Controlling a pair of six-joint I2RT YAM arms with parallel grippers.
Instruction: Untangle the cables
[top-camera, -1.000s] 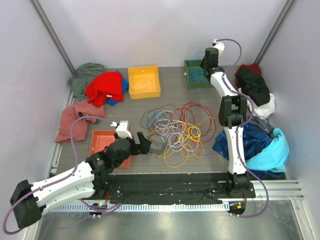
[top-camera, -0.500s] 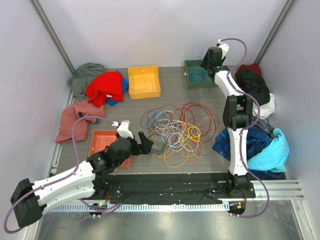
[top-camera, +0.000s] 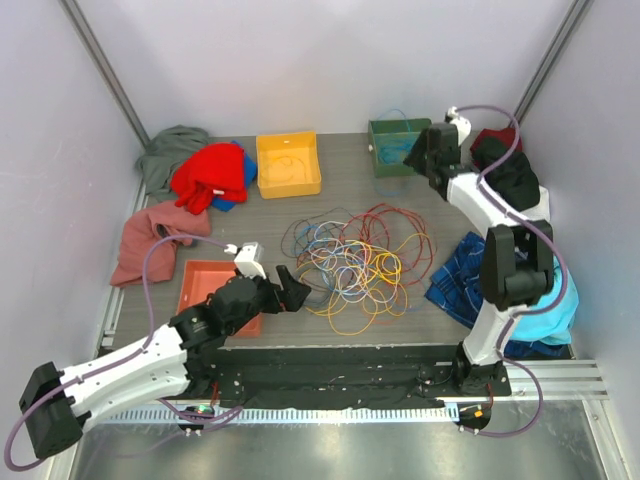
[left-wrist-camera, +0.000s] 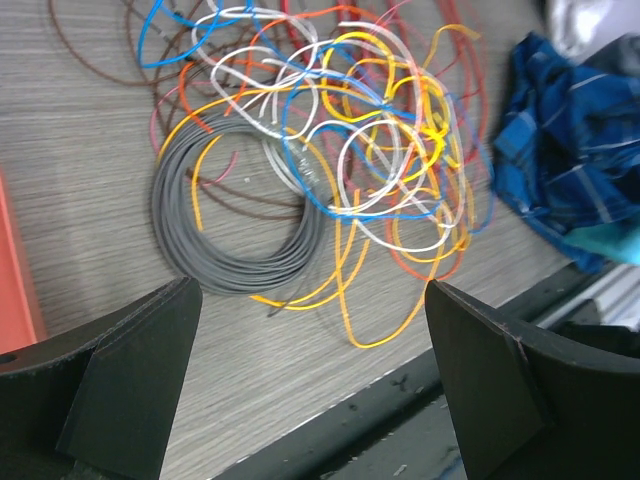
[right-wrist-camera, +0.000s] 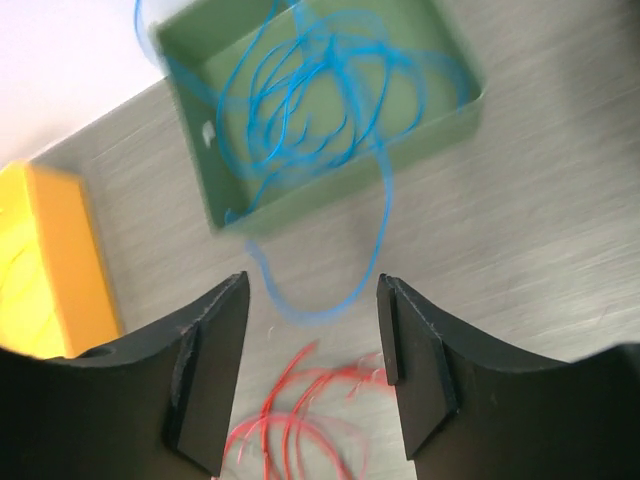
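Note:
The cables (top-camera: 355, 260) lie in a loose multicoloured tangle mid-table. Up close the tangle (left-wrist-camera: 340, 130) shows a grey coil (left-wrist-camera: 178, 232) at its near left. My left gripper (top-camera: 292, 290) hovers open at the tangle's near-left edge. In its wrist view the left gripper (left-wrist-camera: 312, 330) holds nothing, with the jaws wide apart. A blue cable (right-wrist-camera: 310, 100) is piled in the green box (right-wrist-camera: 340, 195), with one loop spilling onto the table. My right gripper (right-wrist-camera: 312, 300) is open just before that box, over red strands (right-wrist-camera: 295, 425). From above, the right gripper (top-camera: 422, 155) sits beside the box (top-camera: 375, 150).
A yellow box (top-camera: 288, 163) stands at the back and an orange tray (top-camera: 205, 285) at the near left. Clothes ring the table: red (top-camera: 210, 172), grey (top-camera: 170, 150), pink (top-camera: 150, 240), black (top-camera: 510, 170), blue plaid (top-camera: 465, 280). A black rail (top-camera: 350, 365) runs along the front edge.
My right gripper has opened and swung right and toward the front from above the green box, where the blue cable now lies. The left gripper edged slightly toward the tangle.

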